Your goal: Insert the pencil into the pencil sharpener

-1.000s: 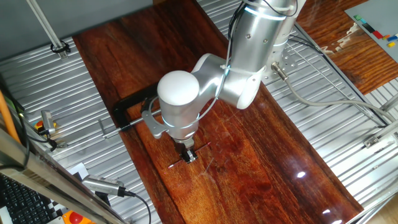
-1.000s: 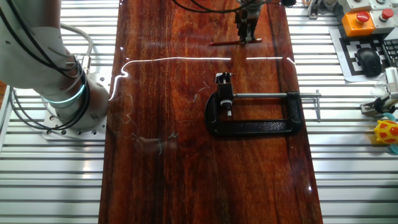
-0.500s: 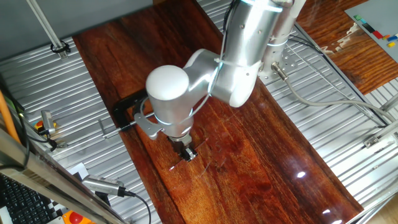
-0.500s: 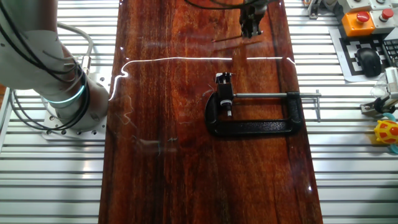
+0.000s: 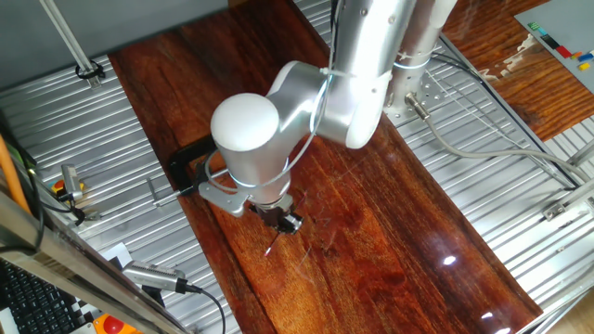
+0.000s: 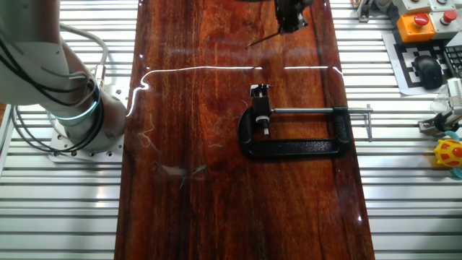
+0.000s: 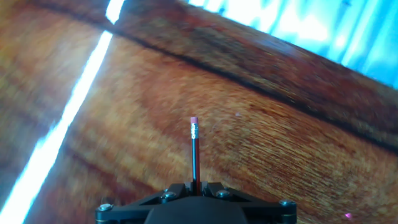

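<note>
In the hand view the pincer (image 7: 194, 190) is clenched on the pencil (image 7: 194, 152), a thin dark stick with a metal band and pink eraser pointing away. A second ago the pencil lay flat under the fingers; now it is lifted and tilted off the glossy reddish wood surface (image 6: 195, 159), so the pick-up looks done and carrying comes next. Farther off, well apart, the small white sharpener (image 6: 258, 91) sits held in the black C-shaped clamp (image 6: 296, 133) with its grey rod.
</note>
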